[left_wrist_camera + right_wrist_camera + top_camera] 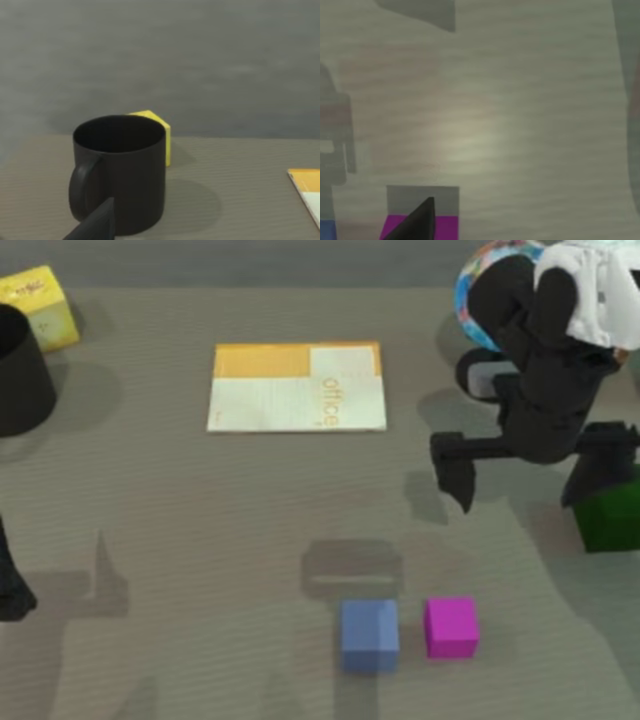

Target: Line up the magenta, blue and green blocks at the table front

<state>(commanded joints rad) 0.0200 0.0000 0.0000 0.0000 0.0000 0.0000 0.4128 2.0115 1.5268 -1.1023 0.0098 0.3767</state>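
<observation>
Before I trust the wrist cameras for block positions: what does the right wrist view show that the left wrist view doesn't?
Only the right wrist view shows blocks: the magenta block and a sliver of the blue block. Only the left wrist view shows the black mug, yellow box and book corner. Both show the table and a dark claw finger.

Book (296,387) cover reads "office".

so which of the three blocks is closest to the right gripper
The green block, at the table's right edge. One finger of the right gripper stands right above it, while the blue block and magenta block sit side by side nearer the front.
</observation>
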